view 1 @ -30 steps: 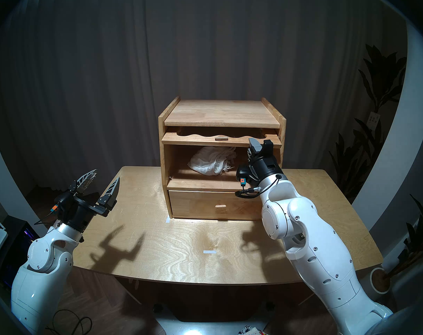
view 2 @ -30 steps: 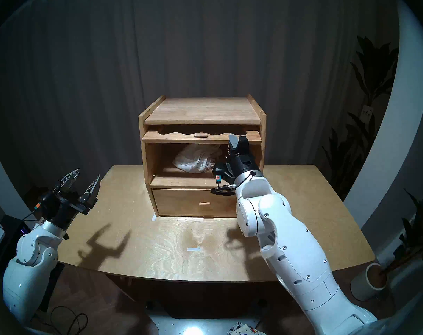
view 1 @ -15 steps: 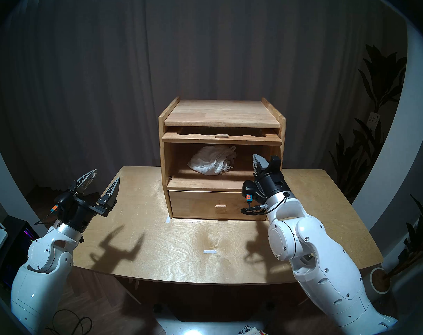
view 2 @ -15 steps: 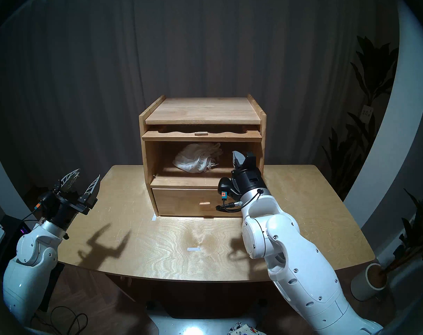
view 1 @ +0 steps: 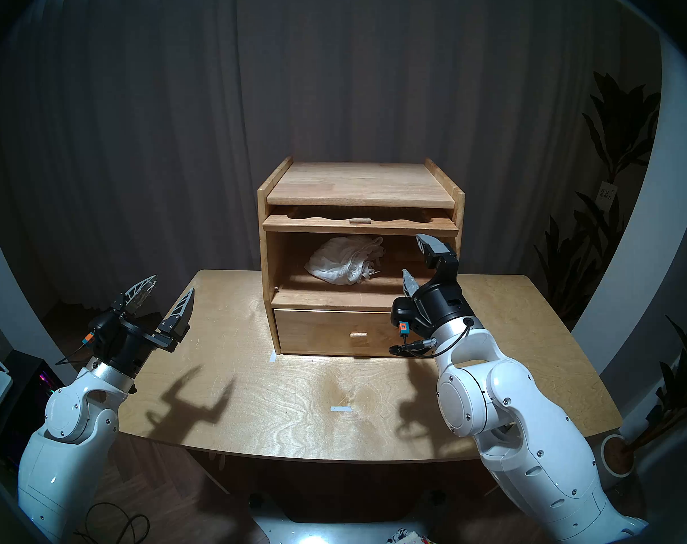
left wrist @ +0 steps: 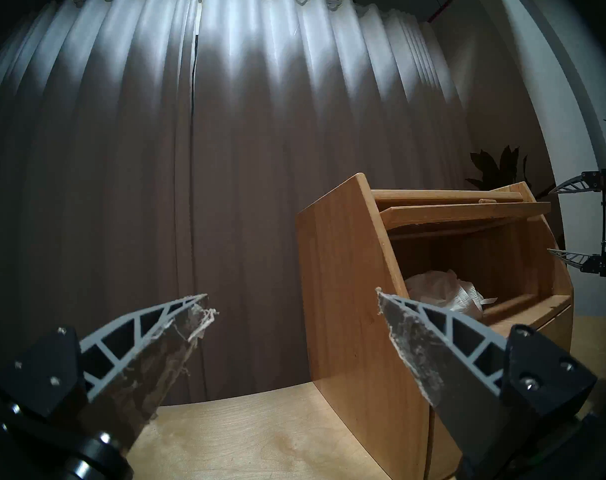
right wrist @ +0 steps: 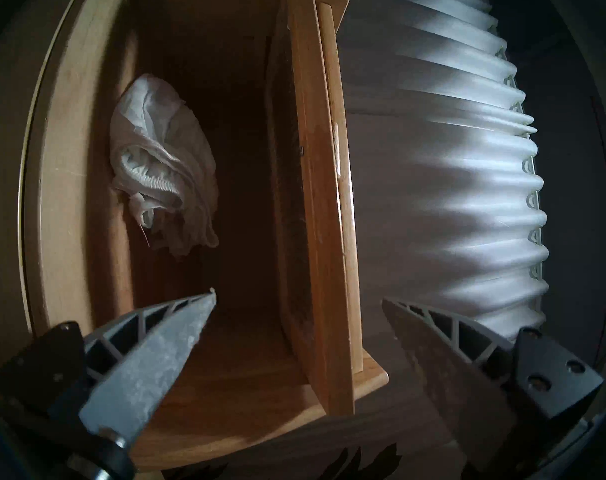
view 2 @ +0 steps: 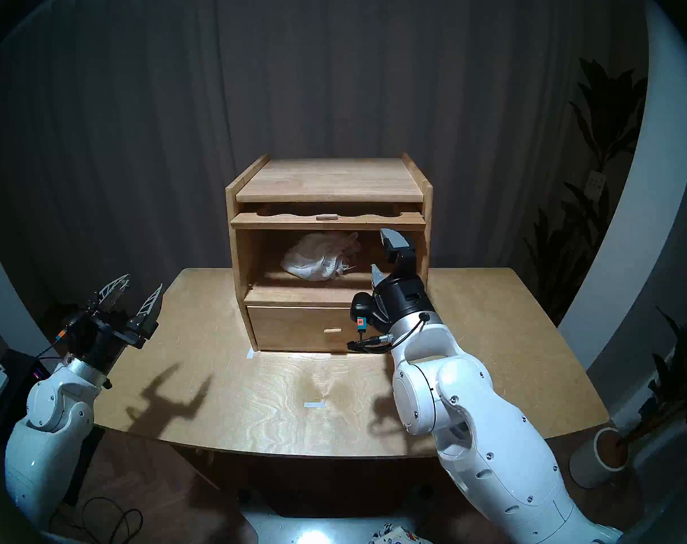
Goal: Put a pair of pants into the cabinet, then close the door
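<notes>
1. My right gripper (view 1: 419,256) sits right of centre in the head view, at the right end of the cabinet's open compartment. Its jaws are spread wide, one finger above the other, with nothing between them. The right wrist view confirms this: both fingers (right wrist: 149,358) are bare.

2. My left gripper (view 1: 165,292) hangs at the left of the frame above the table (view 1: 255,394), well apart from the cabinet (view 1: 357,186). Its jaws are also spread and empty.

3. Done, as I judge it: the pants (view 1: 343,261) lie bunched on the floor of the upper compartment, left of its middle, fully inside and apart from both grippers.

4. Left to do: the door (view 1: 359,226) is not shut. It is lifted to a near-level panel across the top of the opening, partly slid in under the cabinet's top board. Its small knob (view 1: 360,220) sits at mid-width on the near edge. The drawer (view 1: 334,333) below looks closed.

5. Orientation: the door's long axis runs left to right across the head frame, its face turned upward and its free edge pointing toward me. In the right wrist view, which is turned on its side, that same panel (right wrist: 324,226) runs top to bottom.

6. The pants have no clean axis. The heap is wider than tall, and the gathered waistband (right wrist: 149,178) faces the opening.

7. My read: I need to draw the door out and swing it down over the opening.
</notes>
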Controlling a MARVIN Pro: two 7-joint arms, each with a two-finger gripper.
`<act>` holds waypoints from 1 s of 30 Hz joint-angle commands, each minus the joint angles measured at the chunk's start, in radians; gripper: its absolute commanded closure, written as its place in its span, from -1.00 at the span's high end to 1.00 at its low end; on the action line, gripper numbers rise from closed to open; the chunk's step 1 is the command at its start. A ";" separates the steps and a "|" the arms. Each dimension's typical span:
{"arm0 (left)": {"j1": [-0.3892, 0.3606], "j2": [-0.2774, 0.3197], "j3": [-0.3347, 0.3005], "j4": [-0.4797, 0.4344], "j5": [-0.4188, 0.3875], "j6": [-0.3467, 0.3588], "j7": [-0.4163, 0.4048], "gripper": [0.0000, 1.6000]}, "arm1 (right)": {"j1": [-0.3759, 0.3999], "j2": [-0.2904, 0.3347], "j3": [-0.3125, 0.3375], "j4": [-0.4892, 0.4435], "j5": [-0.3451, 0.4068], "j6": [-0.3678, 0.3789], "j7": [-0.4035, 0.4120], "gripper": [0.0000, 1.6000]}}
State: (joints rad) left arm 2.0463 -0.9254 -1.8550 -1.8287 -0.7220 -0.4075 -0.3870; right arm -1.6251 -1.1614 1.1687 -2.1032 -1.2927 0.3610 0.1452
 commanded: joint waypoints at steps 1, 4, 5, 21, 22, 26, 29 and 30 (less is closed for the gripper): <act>-0.008 0.003 -0.005 -0.012 0.001 -0.007 -0.002 1.00 | 0.111 -0.105 0.025 0.035 -0.017 -0.029 -0.012 1.00; -0.008 0.003 -0.005 -0.011 0.001 -0.006 -0.001 1.00 | 0.151 -0.139 0.011 0.052 -0.008 -0.030 -0.004 1.00; -0.008 0.003 -0.005 -0.011 0.001 -0.006 -0.001 1.00 | 0.151 -0.139 0.011 0.052 -0.008 -0.030 -0.004 1.00; -0.008 0.003 -0.005 -0.012 0.001 -0.007 -0.001 1.00 | 0.298 -0.287 -0.036 0.258 -0.030 -0.035 -0.011 1.00; -0.008 0.003 -0.005 -0.012 0.001 -0.007 -0.001 1.00 | 0.318 -0.307 -0.029 0.291 -0.034 -0.038 -0.011 1.00; -0.008 0.003 -0.005 -0.012 0.001 -0.008 -0.001 1.00 | 0.355 -0.329 -0.023 0.347 -0.043 -0.041 -0.020 -0.02; -0.007 0.003 -0.005 -0.012 0.001 -0.009 -0.001 1.00 | 0.371 -0.327 -0.034 0.385 -0.030 -0.045 -0.061 -1.00; -0.007 0.003 -0.005 -0.012 0.001 -0.009 -0.001 1.00 | 0.371 -0.327 -0.034 0.385 -0.030 -0.045 -0.061 -1.00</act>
State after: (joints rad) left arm 2.0464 -0.9248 -1.8544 -1.8284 -0.7222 -0.4074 -0.3862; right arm -1.3256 -1.4358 1.1393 -1.7806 -1.3353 0.3228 0.1223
